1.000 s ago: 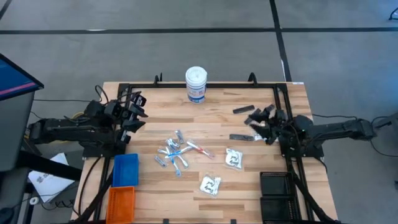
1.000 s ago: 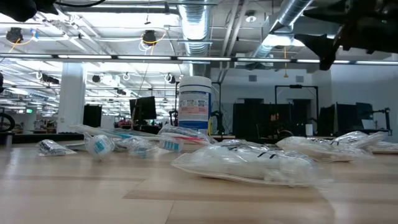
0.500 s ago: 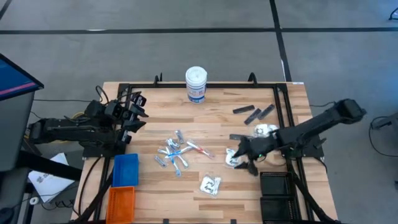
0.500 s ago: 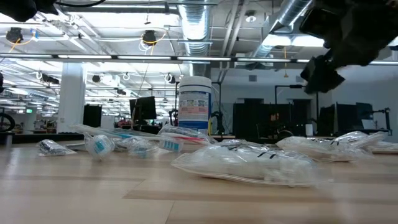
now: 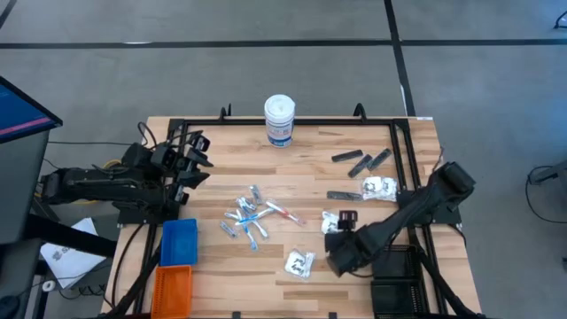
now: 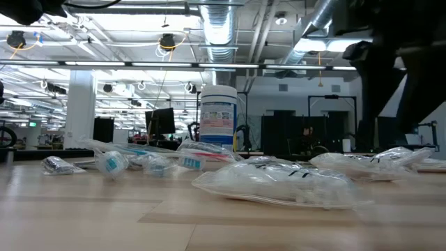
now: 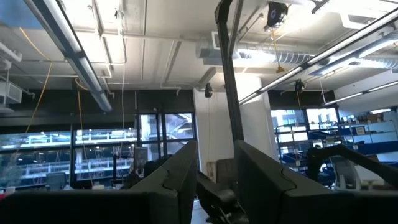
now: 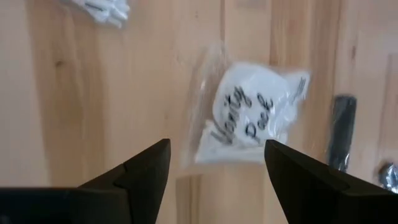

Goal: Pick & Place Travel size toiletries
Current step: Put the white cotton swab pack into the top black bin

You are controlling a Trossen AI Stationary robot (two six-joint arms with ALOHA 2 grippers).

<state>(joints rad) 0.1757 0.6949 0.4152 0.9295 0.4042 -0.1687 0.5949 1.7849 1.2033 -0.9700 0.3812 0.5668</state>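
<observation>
Across the wooden tabletop the right arm stretches in from the right edge toward the near middle, its right gripper hanging with fingers spread wide over a clear packet with white contents and dark script. That packet lies flat on the bare wood between the two fingers in the right wrist view, touched by neither.

Off the left edge, the left arm waits near the far left corner, with the left gripper raised above the wood. Its fingers stand a little apart with nothing between them.

At the middle of the far edge stands a tall white canister with a blue label.

By the near left corner sit a blue bin and an orange bin, touching end to end; a black bin sits at the near right corner.

Another clear packet lies near the near edge, and one more close to the right edge.

A cluster of small silver-blue tubes and thin white-and-red sticks lies left of centre.

Slim black pieces are scattered toward the far right corner, and another one lies just beside the packet under the right gripper.
</observation>
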